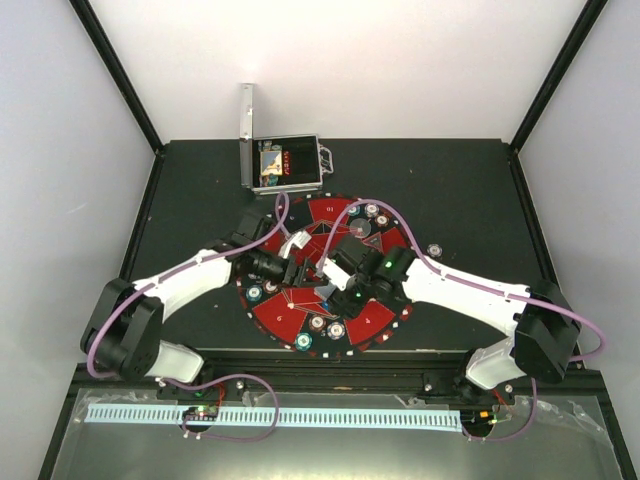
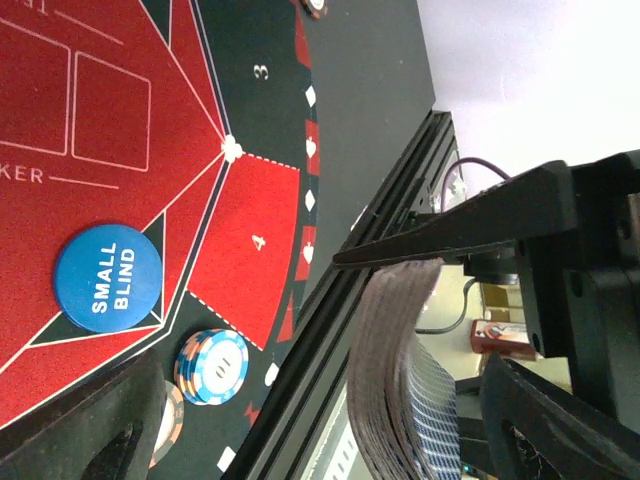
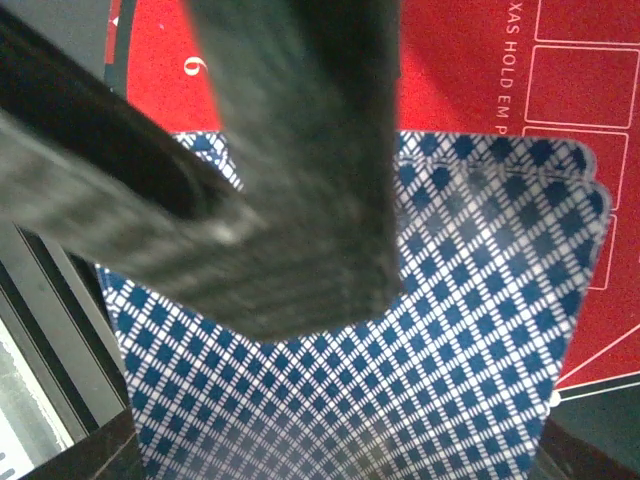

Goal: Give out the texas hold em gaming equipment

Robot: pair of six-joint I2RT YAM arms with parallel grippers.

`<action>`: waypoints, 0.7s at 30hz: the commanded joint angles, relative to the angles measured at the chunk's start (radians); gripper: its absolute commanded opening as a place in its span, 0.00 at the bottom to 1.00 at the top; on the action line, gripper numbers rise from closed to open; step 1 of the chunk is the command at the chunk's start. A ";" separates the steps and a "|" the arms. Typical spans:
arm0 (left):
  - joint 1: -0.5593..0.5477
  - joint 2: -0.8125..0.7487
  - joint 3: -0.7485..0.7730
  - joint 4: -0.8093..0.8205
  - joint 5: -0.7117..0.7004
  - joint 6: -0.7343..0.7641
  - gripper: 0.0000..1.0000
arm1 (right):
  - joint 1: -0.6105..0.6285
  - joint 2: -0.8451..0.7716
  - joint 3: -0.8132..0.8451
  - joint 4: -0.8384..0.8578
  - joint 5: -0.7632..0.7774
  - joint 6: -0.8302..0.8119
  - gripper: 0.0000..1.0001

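A deck of blue-diamond-backed playing cards [image 3: 470, 330] hangs above the round red-and-black mat [image 1: 365, 325]. My right gripper [image 3: 305, 305] is shut on it, one dark finger of the left gripper over the top card. In the left wrist view the deck [image 2: 400, 370] shows edge-on and bowed, with the right gripper's thin finger lying along its top. My left gripper [image 2: 320, 425] is open, its jaws standing wide on either side of the deck without touching it. Both grippers [image 1: 298, 262] [image 1: 335, 265] meet over the mat's middle. A blue SMALL BLIND disc [image 2: 108, 277] and a blue-and-white chip stack [image 2: 212, 366] lie on the mat.
More chip stacks [image 1: 304, 343] [image 1: 378, 212] ring the mat's rim, and one [image 1: 434, 250] sits off it to the right. An orange-edged chip [image 2: 170, 425] lies beside the blue stack. The open silver case [image 1: 285, 165] stands at the back. The table's front rail [image 2: 340, 300] runs close in front of the mat.
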 commanded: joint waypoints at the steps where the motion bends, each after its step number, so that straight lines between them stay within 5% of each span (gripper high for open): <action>1: -0.023 0.037 0.050 -0.026 0.016 0.043 0.86 | 0.016 -0.014 0.015 0.008 0.017 -0.002 0.59; 21: -0.039 0.030 0.094 -0.172 -0.164 0.108 0.61 | 0.028 -0.018 -0.003 0.001 0.031 0.007 0.59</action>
